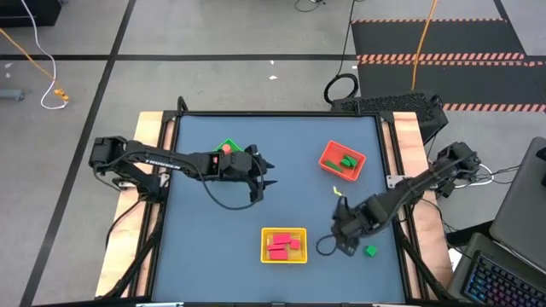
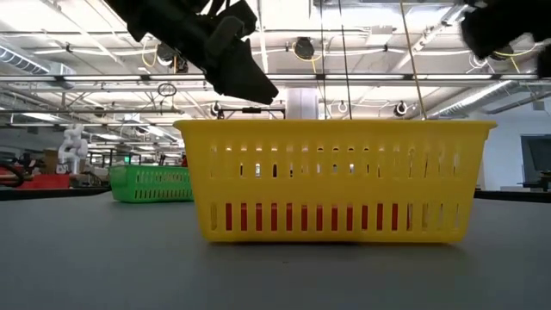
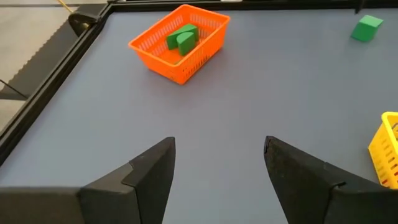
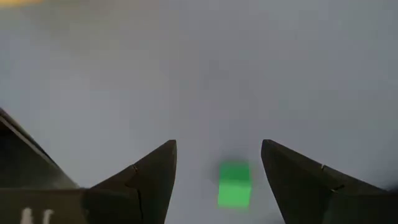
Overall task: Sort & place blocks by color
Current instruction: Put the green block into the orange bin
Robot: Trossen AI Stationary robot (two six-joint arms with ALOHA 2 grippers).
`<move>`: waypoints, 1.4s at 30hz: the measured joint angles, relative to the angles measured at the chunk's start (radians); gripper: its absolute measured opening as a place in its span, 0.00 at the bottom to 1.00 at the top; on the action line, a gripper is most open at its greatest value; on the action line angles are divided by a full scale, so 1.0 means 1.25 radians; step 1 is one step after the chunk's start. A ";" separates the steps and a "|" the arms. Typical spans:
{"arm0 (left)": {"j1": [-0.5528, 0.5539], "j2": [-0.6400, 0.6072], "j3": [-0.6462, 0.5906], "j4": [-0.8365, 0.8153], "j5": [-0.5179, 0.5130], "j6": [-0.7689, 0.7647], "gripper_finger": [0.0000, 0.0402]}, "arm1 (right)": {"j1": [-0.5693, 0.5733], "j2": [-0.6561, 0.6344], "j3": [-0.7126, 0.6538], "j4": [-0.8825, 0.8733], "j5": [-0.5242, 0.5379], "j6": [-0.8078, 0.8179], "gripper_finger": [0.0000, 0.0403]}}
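My right gripper (image 4: 217, 180) hangs low over the blue-grey table (image 1: 213, 230) near its front right corner, fingers spread and holding nothing. The small green cube-shaped block (image 4: 234, 183) lies on the table directly between my two fingertips in the right wrist view, slightly below them. It looks roughly cubic, so I judge no long axis needs matching; a straight descent should bracket it. In the high view the same block (image 1: 369, 251) sits just beside the right gripper (image 1: 345, 243), towards the table's front right corner, well apart from the yellow slotted plastic tray (image 1: 284, 246).

My left gripper (image 1: 263, 175) waits over the table's left-centre beside the green tray (image 1: 228, 147), fingers spread, empty. The right arm is clearly nearer the block.

The orange-red tray (image 1: 342, 161) holds green blocks (image 3: 182, 38).
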 joint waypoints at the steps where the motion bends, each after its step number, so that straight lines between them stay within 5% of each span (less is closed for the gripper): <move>1: 0.000 0.000 0.000 0.000 0.000 0.000 0.61 | 0.015 0.000 -0.008 -0.004 -0.015 0.032 0.57; 10: -0.002 0.000 0.000 -0.003 0.000 0.003 0.61 | 0.132 0.001 -0.059 -0.053 -0.035 0.187 0.57; 20: -0.002 0.000 0.000 -0.002 0.000 0.001 0.61 | 0.196 0.001 -0.124 0.110 -0.036 0.295 0.57; 42: -0.002 0.000 0.000 -0.003 0.001 -0.003 0.61 | 0.279 0.021 -0.177 0.137 -0.037 0.341 0.57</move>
